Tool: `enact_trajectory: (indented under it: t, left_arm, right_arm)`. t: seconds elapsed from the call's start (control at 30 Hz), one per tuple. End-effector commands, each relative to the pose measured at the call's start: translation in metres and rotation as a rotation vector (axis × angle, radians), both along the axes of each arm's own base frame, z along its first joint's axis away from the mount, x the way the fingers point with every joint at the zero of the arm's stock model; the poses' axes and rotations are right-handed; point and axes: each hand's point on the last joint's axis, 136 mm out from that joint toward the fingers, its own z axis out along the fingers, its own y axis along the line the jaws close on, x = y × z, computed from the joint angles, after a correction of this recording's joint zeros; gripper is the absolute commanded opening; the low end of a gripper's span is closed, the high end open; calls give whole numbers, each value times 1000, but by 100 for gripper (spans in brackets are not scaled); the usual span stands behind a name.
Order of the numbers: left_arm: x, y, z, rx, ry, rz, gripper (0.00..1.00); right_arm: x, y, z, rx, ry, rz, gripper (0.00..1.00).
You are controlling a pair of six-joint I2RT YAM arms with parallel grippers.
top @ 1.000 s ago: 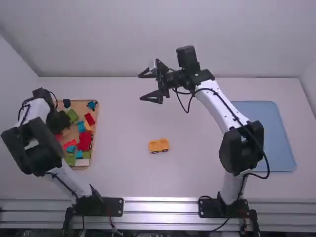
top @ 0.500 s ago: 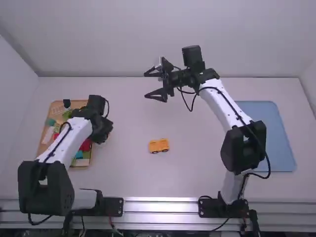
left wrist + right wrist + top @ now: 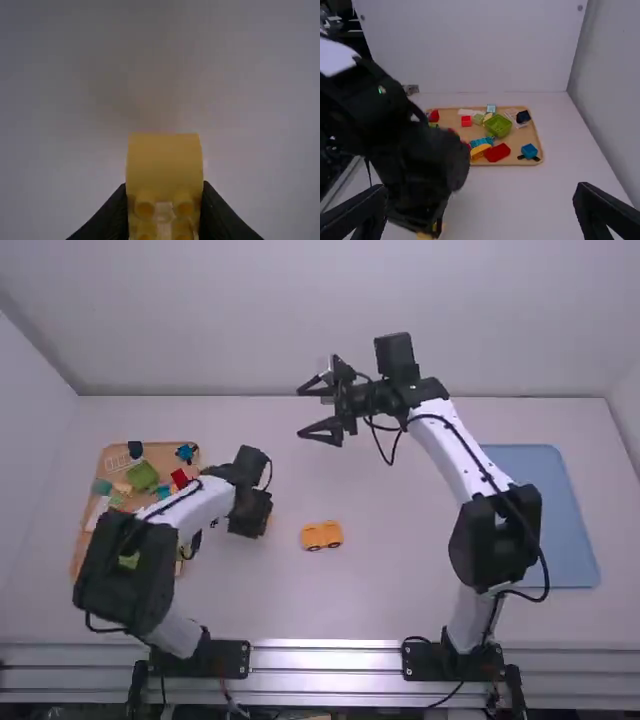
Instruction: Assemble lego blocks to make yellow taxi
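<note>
White counter lies under the left gripper, whose jaws are closed on a yellow block. Near it on the counter stands a wheeled yellow piece. Farther out, the right gripper has its jaws wide. Coloured blocks fill a tan tray at the left; a blue mat lies far right.

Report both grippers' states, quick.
Left gripper: closed on a yellow block, one finger on each side.
Right gripper: open, fingers wide apart, holding nothing.
</note>
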Motion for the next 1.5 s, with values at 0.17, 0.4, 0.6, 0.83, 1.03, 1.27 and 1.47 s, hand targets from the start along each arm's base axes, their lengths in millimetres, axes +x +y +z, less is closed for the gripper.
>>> enact_trajectory:
  t: [0.17,0.4,0.6,0.83,1.03,1.27,1.47]
  left_arm:
    - [-1,-26,-19,-5,127,260,2]
    - [8,-30,-28,-19,109,285,5]
    - [8,-28,-30,-23,115,293,99]
    - [18,-29,-9,-93,73,227,99]
    - [39,7,67,-81,-79,-9,99]
    - [60,50,144,171,-355,-859,78]
    - [74,92,150,486,-329,-1237,99]
  right_arm:
    - [-6,-3,25,27,-47,8,99]
    - [-6,-3,25,28,-47,8,99]
    - [-6,-3,25,28,-47,8,99]
    - [-4,-7,25,28,-47,-1,99]
    - [-1,-15,24,26,-20,-13,99]
    - [-3,-22,26,44,11,0,99]
    - [7,-33,25,37,3,-38,99]
